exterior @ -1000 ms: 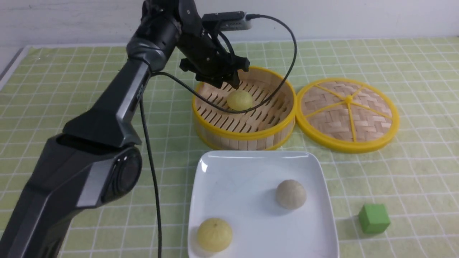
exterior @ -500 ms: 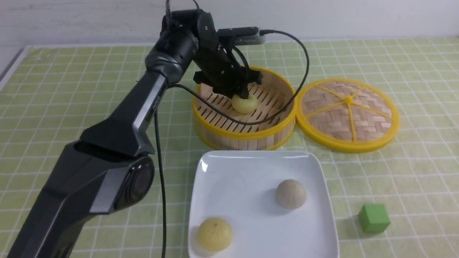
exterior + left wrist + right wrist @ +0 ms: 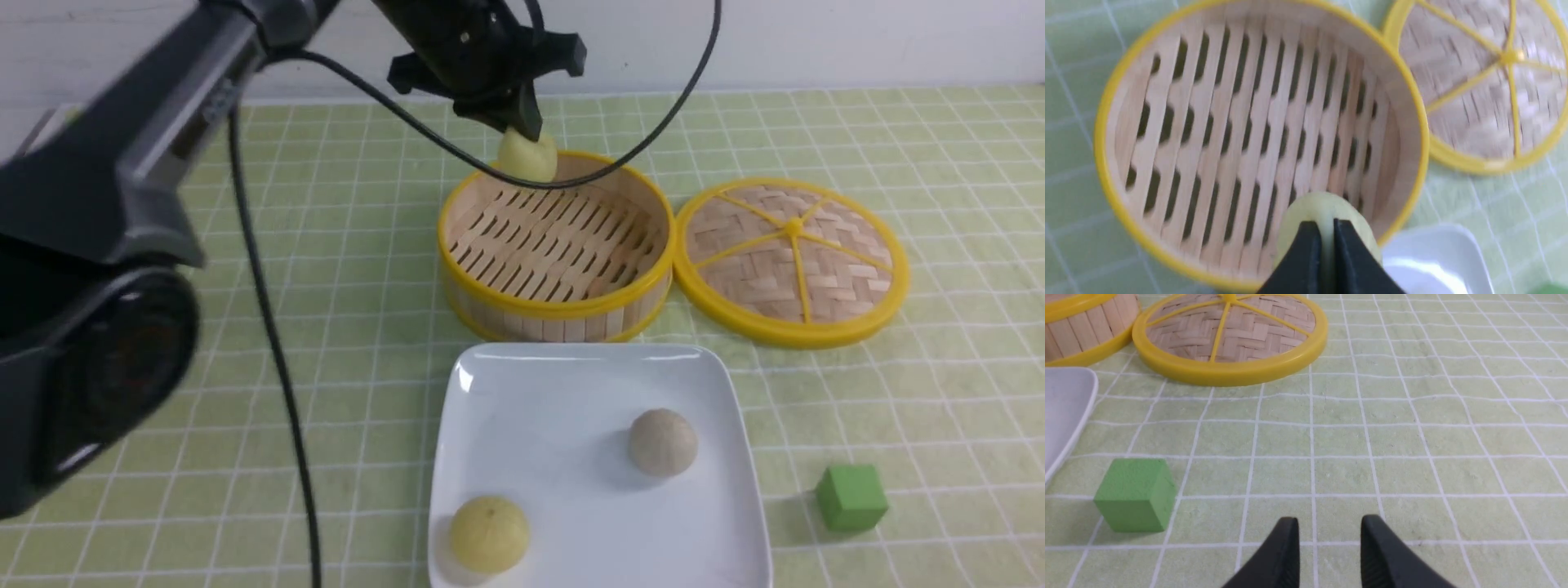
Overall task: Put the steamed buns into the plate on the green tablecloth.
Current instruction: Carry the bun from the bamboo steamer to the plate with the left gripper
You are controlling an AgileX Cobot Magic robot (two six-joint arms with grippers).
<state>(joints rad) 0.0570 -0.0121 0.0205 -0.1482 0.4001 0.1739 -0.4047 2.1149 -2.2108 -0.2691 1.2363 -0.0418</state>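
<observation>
My left gripper (image 3: 522,122) is shut on a pale yellow steamed bun (image 3: 529,155) and holds it in the air over the far rim of the bamboo steamer (image 3: 555,306). In the left wrist view the bun (image 3: 1323,208) bulges out on both sides of the nearly closed black fingertips (image 3: 1347,237). The white square plate (image 3: 555,408) lies on the green tablecloth (image 3: 245,286) in front of the steamer. On it rest a grey-beige bun (image 3: 663,442) and another yellow bun (image 3: 488,534). My right gripper (image 3: 1329,524) hovers open over bare cloth, holding nothing.
The slatted steamer floor (image 3: 1249,122) has nothing on it. The woven lid (image 3: 790,260) lies flat to the steamer's right. A green cube (image 3: 851,496) sits right of the plate, near my right gripper. A black cable (image 3: 269,343) hangs from the left arm.
My left gripper came down onto the yellow bun in the steamer, shut on it, and has lifted it up and toward the back. The steamer floor is now bare.
</observation>
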